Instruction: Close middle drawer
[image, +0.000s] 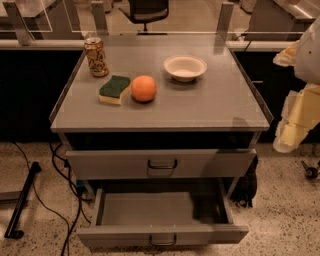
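The middle drawer of the grey metal cabinet is pulled far out toward me. Its wide shallow tray looks empty, and its low front with a small loop handle sits at the bottom of the view. The taller top drawer front with its handle is above it and stands out a little from the cabinet. My gripper, pale and yellowish, hangs at the right edge of the view. It is beside the cabinet's right side, above and right of the open drawer, and touches nothing.
On the cabinet top stand a drink can, a green and yellow sponge, an orange and a white bowl. Black cables and a black bar lie on the floor at the left. A dark object sits by the cabinet's right leg.
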